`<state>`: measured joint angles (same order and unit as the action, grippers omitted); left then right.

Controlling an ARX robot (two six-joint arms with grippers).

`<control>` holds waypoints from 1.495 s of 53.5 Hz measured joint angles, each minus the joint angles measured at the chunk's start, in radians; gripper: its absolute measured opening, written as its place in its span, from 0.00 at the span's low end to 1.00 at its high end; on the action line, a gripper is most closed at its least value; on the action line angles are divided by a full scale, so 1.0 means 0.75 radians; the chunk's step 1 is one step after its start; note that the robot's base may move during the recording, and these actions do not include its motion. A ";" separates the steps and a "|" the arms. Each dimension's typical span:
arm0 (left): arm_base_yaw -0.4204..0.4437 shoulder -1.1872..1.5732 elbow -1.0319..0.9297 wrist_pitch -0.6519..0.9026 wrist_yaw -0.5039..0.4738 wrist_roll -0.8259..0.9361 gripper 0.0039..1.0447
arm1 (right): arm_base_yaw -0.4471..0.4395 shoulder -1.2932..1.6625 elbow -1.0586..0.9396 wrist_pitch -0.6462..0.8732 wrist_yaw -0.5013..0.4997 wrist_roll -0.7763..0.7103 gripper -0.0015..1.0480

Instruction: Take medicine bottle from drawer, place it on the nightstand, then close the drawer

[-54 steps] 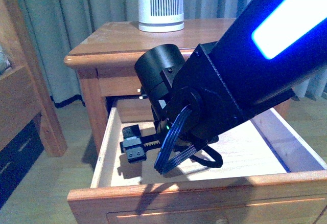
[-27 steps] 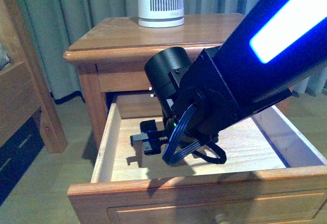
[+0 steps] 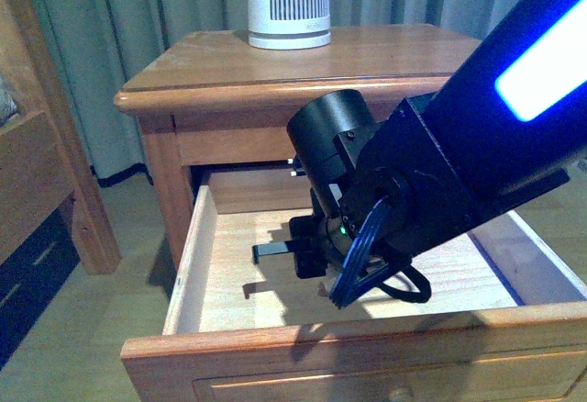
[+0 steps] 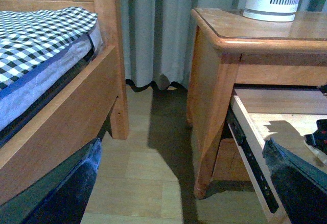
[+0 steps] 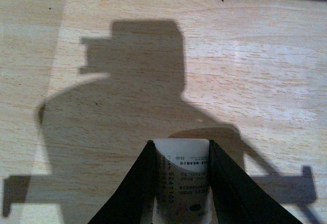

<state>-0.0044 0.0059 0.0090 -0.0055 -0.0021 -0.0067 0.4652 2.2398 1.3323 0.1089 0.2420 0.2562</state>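
At the far left stands a wooden bed frame [image 3: 37,173], which the left wrist view shows carrying a black-and-white checked cover [image 4: 41,29]. Beyond it a grey-green curtain [image 3: 138,26] hangs to the pale wood floor [image 4: 153,173]. The left end effector [image 4: 181,147] is held back in front of the gap between the bed and the nightstand [image 3: 275,67]. Its two dark fingers [image 4: 76,183] are spread wide apart at the sides of its own view, with nothing between them. Right of that gap is the orange-brown nightstand, with a white ribbed cylinder [image 3: 289,3] standing at the far edge of its top surface. The rest of that top is bare wood. The upper drawer [image 3: 188,264] is pulled well out toward the near side, showing its pale wood inside and a dark runner along its left wall. The black right arm [image 3: 459,163], lit by a blue strip, reaches in from the upper right down into the drawer. It hides much of the drawer's middle and right. The right end effector [image 3: 298,257] sits over the middle of the drawer floor and casts a sharp shadow on the boards to its left. In the right wrist view the right end effector [image 5: 181,150] is clamped on the medicine bottle [image 5: 182,183]. The small white cylinder with fine print on its pale label is pinched between the two black fingers [image 5: 135,188], inside the drawer. Whether the bottle's underside touches the drawer floor [image 5: 255,55] cannot be told.
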 joint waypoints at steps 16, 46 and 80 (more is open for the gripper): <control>0.000 0.000 0.000 0.000 0.000 0.000 0.94 | 0.013 -0.281 -0.231 0.058 -0.073 -0.012 0.25; 0.000 0.000 0.000 0.000 0.000 0.000 0.94 | -0.174 -0.515 0.372 -0.132 -0.177 -0.266 0.25; 0.000 0.000 0.000 0.000 0.000 0.000 0.94 | -0.294 0.023 0.929 -0.241 -0.152 -0.392 0.73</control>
<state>-0.0044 0.0059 0.0090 -0.0055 -0.0021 -0.0067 0.2447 2.2574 2.0289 -0.0715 0.1280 -0.0376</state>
